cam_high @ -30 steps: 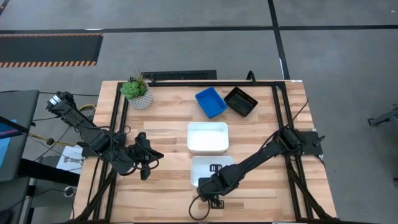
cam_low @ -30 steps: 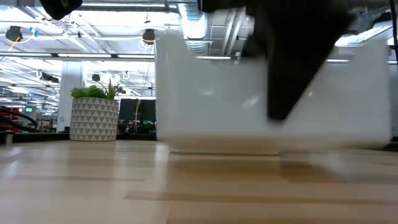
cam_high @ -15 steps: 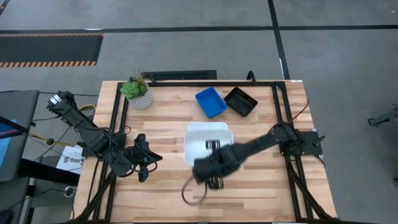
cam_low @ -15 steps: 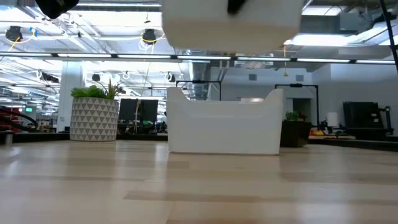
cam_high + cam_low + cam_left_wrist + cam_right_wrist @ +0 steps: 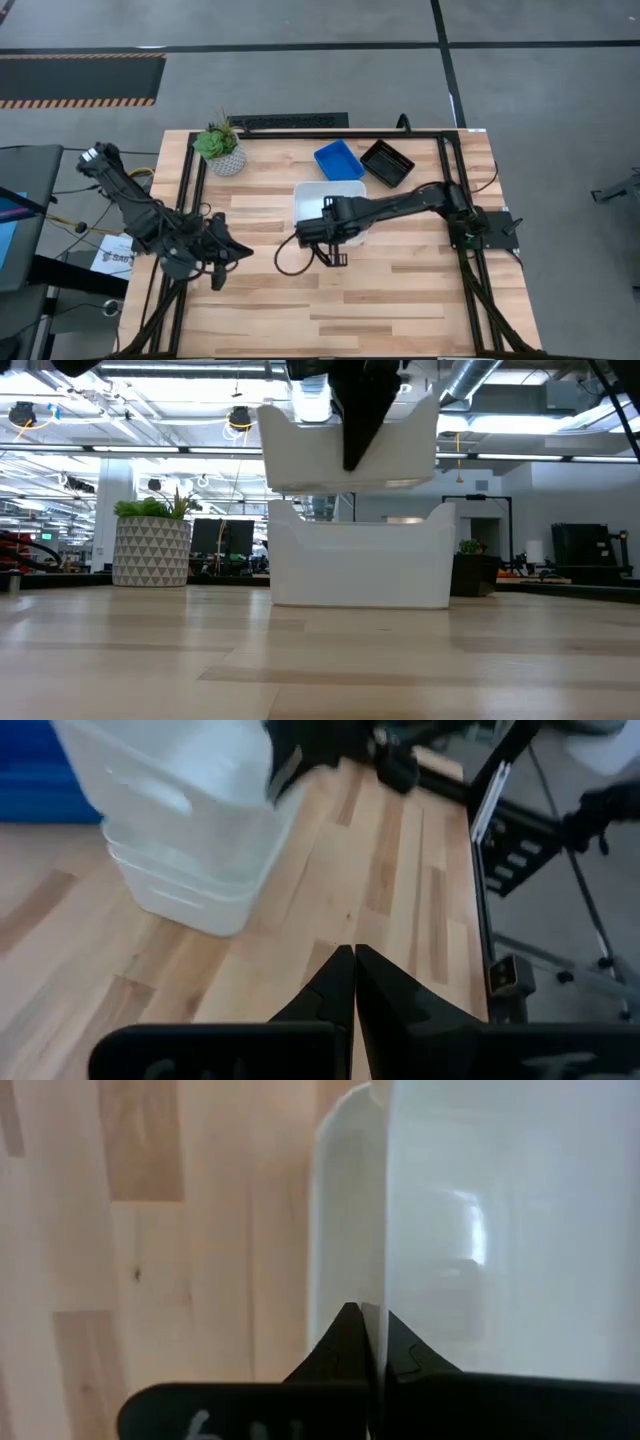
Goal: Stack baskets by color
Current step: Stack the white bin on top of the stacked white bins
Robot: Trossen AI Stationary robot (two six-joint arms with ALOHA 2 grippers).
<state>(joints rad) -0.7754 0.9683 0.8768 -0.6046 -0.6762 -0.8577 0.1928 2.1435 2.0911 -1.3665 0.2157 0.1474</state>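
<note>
I worked in a big open industrial hall, like a robotics lab. Behind my wooden table [image 5: 400, 290] I saw a high ceiling with pipes [image 5: 310, 400] and hanging lamps [image 5: 238, 418], computer monitors [image 5: 222, 540], and a grey concrete floor [image 5: 300, 90] around it.

High view: straight down over the whole surface [image 5: 400, 290]. Low view: level at surface height, facing the room, close to the white baskets [image 5: 355, 565], which both wrist views, looking past their own fingers, share.
</note>
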